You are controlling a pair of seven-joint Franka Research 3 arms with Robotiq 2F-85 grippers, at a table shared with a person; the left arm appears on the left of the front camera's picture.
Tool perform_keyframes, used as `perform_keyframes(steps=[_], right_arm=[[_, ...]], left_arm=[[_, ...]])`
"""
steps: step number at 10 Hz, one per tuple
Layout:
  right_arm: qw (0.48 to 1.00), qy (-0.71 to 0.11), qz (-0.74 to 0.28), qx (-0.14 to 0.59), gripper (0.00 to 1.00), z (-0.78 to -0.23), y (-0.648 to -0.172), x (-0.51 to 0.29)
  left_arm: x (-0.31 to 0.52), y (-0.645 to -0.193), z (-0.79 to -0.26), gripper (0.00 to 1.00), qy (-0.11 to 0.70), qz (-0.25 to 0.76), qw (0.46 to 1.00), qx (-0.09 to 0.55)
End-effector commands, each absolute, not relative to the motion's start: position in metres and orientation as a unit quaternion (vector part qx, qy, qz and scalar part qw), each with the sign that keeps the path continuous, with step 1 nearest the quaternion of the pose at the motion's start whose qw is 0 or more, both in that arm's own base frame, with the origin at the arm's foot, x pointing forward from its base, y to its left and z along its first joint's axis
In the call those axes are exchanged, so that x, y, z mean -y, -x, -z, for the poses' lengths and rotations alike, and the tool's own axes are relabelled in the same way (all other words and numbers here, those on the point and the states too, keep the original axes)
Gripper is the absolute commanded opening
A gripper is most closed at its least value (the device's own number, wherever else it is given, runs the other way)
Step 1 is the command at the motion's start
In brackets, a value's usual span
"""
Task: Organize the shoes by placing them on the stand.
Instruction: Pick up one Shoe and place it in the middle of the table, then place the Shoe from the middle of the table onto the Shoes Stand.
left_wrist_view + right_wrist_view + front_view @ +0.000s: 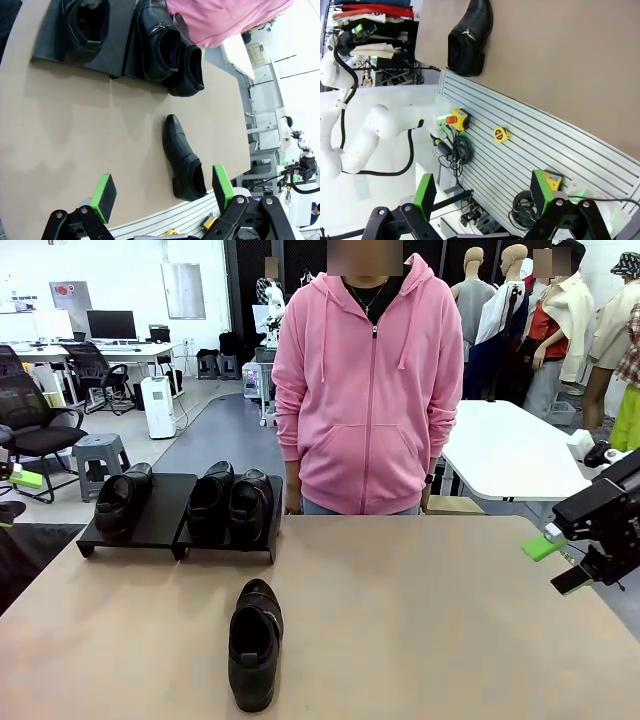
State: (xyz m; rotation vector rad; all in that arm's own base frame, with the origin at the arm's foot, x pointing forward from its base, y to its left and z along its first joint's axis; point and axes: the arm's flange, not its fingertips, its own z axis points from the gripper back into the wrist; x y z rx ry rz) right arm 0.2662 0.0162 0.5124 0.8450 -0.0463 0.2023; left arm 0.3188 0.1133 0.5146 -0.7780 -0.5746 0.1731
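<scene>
Currently both end effectors stand wide open and hold nothing. Left end effector (162,192) hangs above the near part of the worktop (75,140), green pads apart, with the loose shoe (184,160) seen between its fingers farther off. Right end effector (558,562) sits at the right edge of the worktop, raised, well apart from any shoe; its wrist view looks down past the worktop edge at a slatted panel (530,145).

Loose shoe lies alone on the worktop, near the middle. Stand (165,515) sits at the far left: left platform carries one shoe (122,502), right platform carries two shoes (230,505) side by side. Person in a pink hoodie (368,390) stands at the far side.
</scene>
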Motion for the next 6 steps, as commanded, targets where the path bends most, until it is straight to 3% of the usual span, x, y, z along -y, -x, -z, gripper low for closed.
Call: perform_keyframes(steps=[1, 5, 6], right_arm=[[0.901, -0.419, -0.111, 0.029, 1.00, -0.513, -0.268, -0.015], [0.901, -0.419, -0.111, 0.029, 1.00, -0.513, -0.268, -0.015], [0.901, -0.419, -0.111, 0.029, 1.00, -0.513, -0.268, -0.015]], left_arm=[[-0.113, -0.318, -0.514, 1.00, 0.376, -0.085, 0.881, 0.276], [-0.113, -0.319, -0.515, 1.00, 0.374, -0.083, 0.882, 0.276], [-0.064, -0.328, -0.547, 1.00, 0.282, -0.084, 0.938, 0.185]])
